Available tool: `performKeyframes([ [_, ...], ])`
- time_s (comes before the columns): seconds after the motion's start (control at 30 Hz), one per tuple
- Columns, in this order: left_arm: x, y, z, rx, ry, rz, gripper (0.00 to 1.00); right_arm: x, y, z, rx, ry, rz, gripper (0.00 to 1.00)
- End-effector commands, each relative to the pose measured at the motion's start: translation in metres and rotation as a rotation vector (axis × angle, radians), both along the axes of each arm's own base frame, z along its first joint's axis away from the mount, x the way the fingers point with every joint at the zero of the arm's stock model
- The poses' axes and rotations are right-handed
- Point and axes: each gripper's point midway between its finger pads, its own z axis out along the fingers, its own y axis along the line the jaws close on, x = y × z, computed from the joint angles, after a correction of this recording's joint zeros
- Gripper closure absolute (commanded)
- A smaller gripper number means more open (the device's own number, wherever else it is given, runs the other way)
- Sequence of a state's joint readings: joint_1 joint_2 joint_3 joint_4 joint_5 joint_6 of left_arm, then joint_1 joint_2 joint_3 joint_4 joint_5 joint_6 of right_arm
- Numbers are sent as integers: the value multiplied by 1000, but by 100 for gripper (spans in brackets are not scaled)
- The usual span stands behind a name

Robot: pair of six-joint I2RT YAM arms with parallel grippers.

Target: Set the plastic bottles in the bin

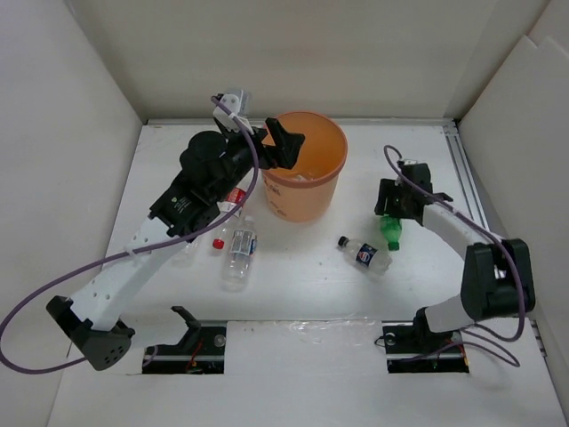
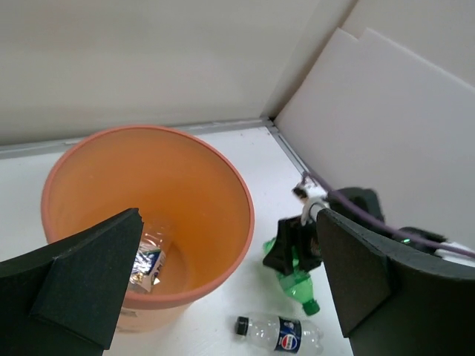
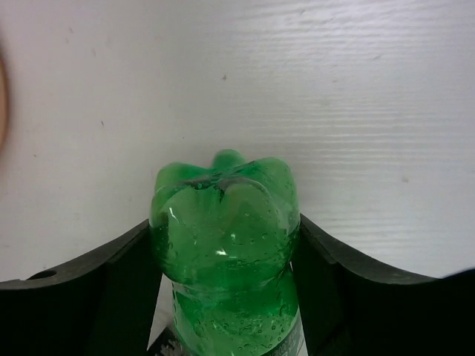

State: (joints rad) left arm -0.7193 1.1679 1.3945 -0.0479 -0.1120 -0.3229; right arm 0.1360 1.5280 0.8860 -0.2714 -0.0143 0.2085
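The orange bin (image 1: 322, 182) stands at the back middle, and one clear bottle (image 2: 148, 263) lies inside it. My left gripper (image 1: 283, 147) hangs open over the bin's left rim (image 2: 241, 193) with nothing between its fingers (image 2: 89, 285). On the table to the right lies the green bottle (image 3: 223, 230), and my right gripper (image 1: 392, 209) is shut on it, a finger pressing each side. A dark-blue-labelled bottle (image 1: 364, 254) lies just left of it. A clear white-labelled bottle (image 1: 240, 251) and a red-labelled one (image 1: 234, 199) lie by the left arm.
White walls close in the table on the left, back and right. A rail runs along the right edge (image 1: 467, 173). The left arm stretches diagonally over the left bottles.
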Motion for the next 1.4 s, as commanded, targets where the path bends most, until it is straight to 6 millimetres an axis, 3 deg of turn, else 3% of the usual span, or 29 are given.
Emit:
performKeyframes([
  [0.0, -1, -32, -22, 15, 31, -109, 0, 13, -13, 72, 1, -191, -81, 100],
  [0.07, -5, -54, -29, 38, 42, -179, 0, 12, -17, 107, 6, -260, -103, 100],
  [0.1, -2, -69, -33, 41, 44, -208, 0, 10, -20, 139, 19, -346, -114, 100],
  [0.13, -12, -86, -38, 53, 40, -269, 0, 8, -17, 157, 43, -393, -97, 100],
  [0.23, -35, -124, -40, 44, 1, -472, 0, -8, 15, 226, 199, -583, 42, 100],
  [0.27, -44, -133, -43, 40, -8, -532, 0, -17, 34, 247, 310, -627, 150, 100],
  [0.3, -54, -140, -45, 34, -18, -581, 0, -21, 44, 279, 368, -718, 220, 100],
  [0.33, -63, -148, -41, 9, -42, -632, 0, -38, 61, 300, 465, -738, 316, 100],
  [0.43, -72, -153, -36, -8, -73, -678, 0, -59, 80, 346, 568, -813, 434, 100],
  [0.57, -98, -160, -19, -55, -126, -805, 0, -87, 104, 378, 703, -855, 557, 100],
  [0.67, -111, -162, -7, -86, -171, -866, 0, -98, 118, 391, 769, -866, 595, 100],
  [0.9, -105, -175, -21, -75, -117, -882, 0, -125, 146, 417, 901, -913, 699, 100],
  [1.03, -105, -177, -22, -83, -117, -892, 0, -125, 158, 422, 948, -924, 732, 100],
  [1.07, -105, -177, -20, -92, -118, -893, 17, -129, 161, 424, 955, -930, 749, 98],
  [1.1, -105, -177, -20, -92, -118, -893, 33, -124, 162, 420, 956, -915, 743, 85],
  [1.13, -103, -177, -20, -93, -118, -884, 57, -121, 163, 418, 956, -906, 739, 68],
  [1.2, -93, -177, -20, -96, -106, -828, 94, -117, 162, 419, 946, -923, 720, 21],
  [1.23, -92, -172, -9, -111, -125, -800, 97, -115, 162, 414, 939, -919, 719, 8],
  [1.27, -85, -172, -12, -108, -109, -761, 98, -115, 160, 418, 927, -945, 708, 0],
  [1.37, -50, -151, -1, -114, -111, -556, 98, -92, 131, 401, 784, -972, 591, 0],
])
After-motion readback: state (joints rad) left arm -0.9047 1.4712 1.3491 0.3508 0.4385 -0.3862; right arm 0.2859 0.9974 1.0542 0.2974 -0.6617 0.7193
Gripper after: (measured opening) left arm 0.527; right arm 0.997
